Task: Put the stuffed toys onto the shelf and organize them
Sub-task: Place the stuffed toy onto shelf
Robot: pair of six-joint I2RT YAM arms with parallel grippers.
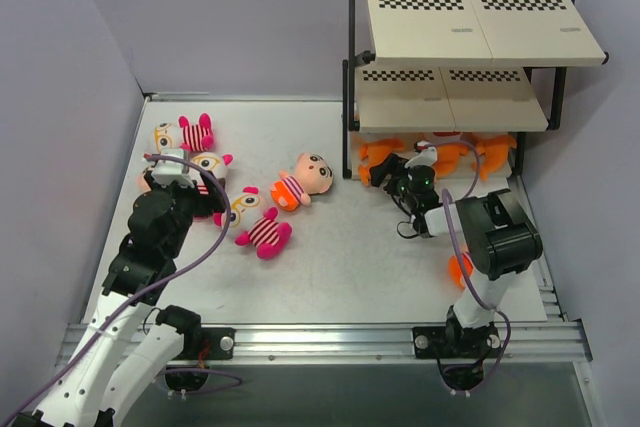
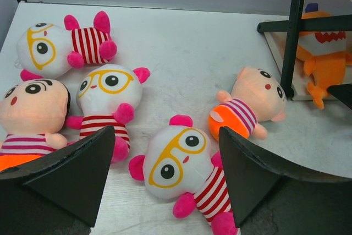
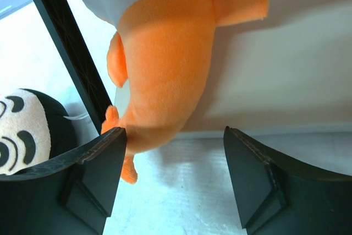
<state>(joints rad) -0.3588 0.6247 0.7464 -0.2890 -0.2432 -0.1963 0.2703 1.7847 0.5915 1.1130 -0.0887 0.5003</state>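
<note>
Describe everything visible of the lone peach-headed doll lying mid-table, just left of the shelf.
The peach-headed doll is soft plush: round peach face, black eyes, a red cheek dot, striped torso, orange lower body. It lies face up on the table, head toward the shelf, apart from the other toys.

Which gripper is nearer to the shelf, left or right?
Right. The right gripper is at the shelf, at its bottom tier beside an orange shark. The left gripper is far off on the table's other side, above the glasses toys.
</note>
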